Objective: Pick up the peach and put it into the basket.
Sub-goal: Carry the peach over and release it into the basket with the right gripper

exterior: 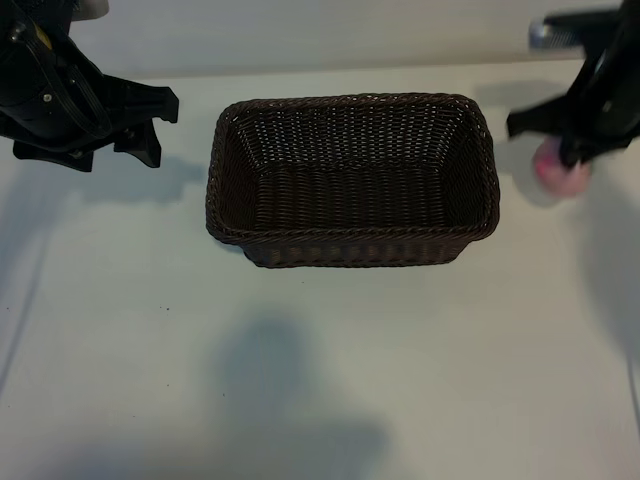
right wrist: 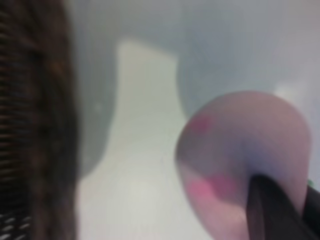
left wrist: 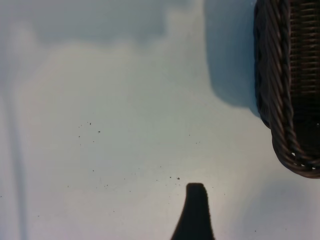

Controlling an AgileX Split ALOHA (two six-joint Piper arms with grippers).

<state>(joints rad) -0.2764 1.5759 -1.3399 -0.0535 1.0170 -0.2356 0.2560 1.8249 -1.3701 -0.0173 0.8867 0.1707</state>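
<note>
Your right gripper [exterior: 568, 160] is clamped on the peach [exterior: 560, 172], which sits between its fingers, beside the basket [exterior: 352, 104]. The grip looks off-centre; the round fruit may slip during lift. Your left gripper [exterior: 140, 125] is parked, fingers apart.

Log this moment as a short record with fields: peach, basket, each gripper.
peach: right of the basket, in the right gripper's jaws
basket: table centre, nothing inside
right gripper: shut on the peach, outside the basket's right end
left gripper: open, holding nothing, left of the basket
task step: peach not yet in basket
</note>
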